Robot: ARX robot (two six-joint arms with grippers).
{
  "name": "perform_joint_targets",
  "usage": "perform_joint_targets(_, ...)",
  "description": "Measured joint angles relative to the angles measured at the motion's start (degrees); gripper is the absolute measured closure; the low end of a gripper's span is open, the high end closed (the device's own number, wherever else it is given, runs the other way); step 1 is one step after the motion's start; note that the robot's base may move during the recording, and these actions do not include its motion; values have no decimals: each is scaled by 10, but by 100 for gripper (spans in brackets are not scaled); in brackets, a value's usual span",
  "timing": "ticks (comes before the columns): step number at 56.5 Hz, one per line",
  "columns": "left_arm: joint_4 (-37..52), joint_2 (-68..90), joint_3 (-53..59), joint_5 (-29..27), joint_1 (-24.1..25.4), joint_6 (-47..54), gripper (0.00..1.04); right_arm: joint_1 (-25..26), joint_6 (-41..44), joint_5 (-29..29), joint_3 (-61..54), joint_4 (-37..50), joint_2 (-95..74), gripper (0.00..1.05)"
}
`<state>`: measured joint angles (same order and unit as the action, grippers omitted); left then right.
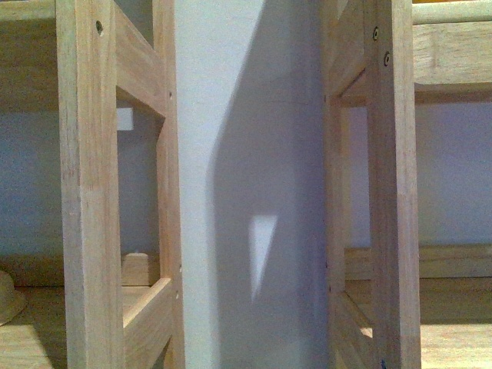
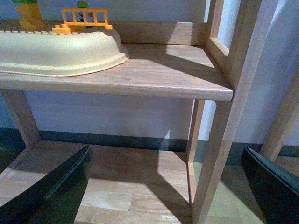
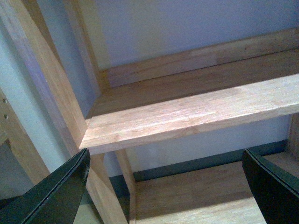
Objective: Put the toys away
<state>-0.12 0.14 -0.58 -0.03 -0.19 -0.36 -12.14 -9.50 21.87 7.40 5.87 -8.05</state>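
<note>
Before two wooden shelf units (image 1: 92, 192) | both jaws apart, empty

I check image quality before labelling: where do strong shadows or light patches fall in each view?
Front view: a broad diagonal shadow on the wall, with one small bright patch inside. Left wrist view: sunlit patches on the lower shelf. Right wrist view: the shelf's front edge is lit, its back shaded.

Wooden shelf (image 3: 187, 116), spread black fingers (image 3: 56, 196)

Soft and grainy, the front picture shows slanting light casting a broad shadow and one bright patch on the wall (image 1: 254, 192) between wooden shelves (image 1: 84, 192).
</note>
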Motion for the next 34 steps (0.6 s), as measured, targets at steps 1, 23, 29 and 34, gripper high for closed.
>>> perform_joint_targets(1, 0, 0, 0, 0, 0, 0, 6, 0, 1, 0, 0, 0, 0, 7)
perform_joint_targets(23, 0, 0, 0, 0, 0, 0, 6, 117, 79, -218, -5, -71, 23, 44)
perform_joint_targets(29, 0, 0, 0, 0, 0, 0, 6, 118, 85, -217, -17, -69, 30, 61)
perform_joint_targets(34, 0, 0, 0, 0, 0, 0, 6, 119, 89, -217, -26, -67, 35, 77)
